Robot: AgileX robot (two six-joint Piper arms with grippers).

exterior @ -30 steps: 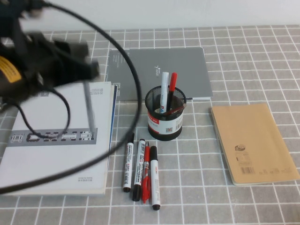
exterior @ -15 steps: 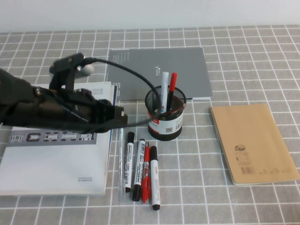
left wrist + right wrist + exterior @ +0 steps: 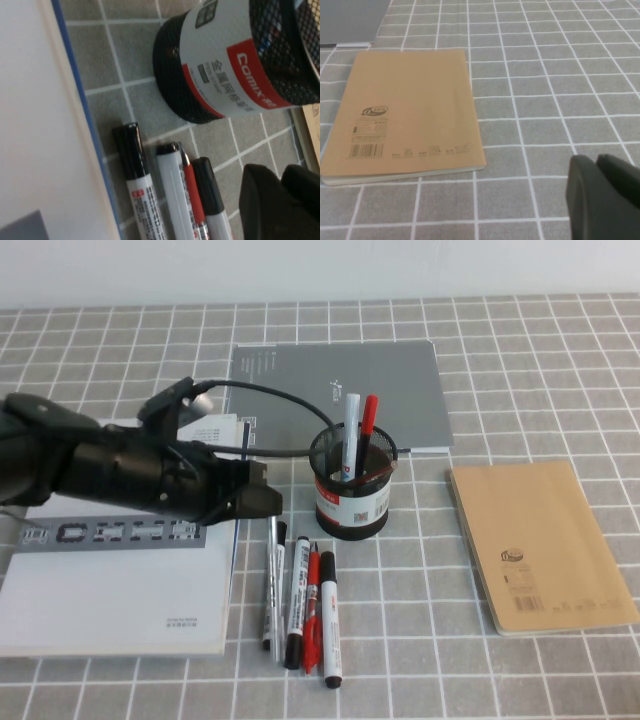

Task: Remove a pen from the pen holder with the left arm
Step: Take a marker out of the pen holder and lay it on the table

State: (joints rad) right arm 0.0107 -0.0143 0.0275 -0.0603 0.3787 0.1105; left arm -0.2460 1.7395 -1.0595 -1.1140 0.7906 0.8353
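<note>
The black mesh pen holder (image 3: 352, 495) stands mid-table with a white pen (image 3: 351, 430) and a red pen (image 3: 368, 420) upright in it. My left gripper (image 3: 268, 503) hovers low just left of the holder, shut on one end of a thin grey pen (image 3: 273, 580) that runs toward the front over the leftmost marker. In the left wrist view the shut left gripper (image 3: 280, 172) is beside the holder (image 3: 225, 65); the grey pen is hidden there. My right gripper (image 3: 595, 162) shows only in the right wrist view, shut and empty over bare tiles.
Several markers and a red pen (image 3: 313, 605) lie side by side in front of the holder. A white booklet (image 3: 120, 580) lies under the left arm, a grey book (image 3: 340, 390) behind the holder, a tan notebook (image 3: 545, 540) to the right.
The left arm has swung down and to the right, carrying the grey pen from above the white booklet to the row of pens beside the holder. Its fingers stayed shut.
</note>
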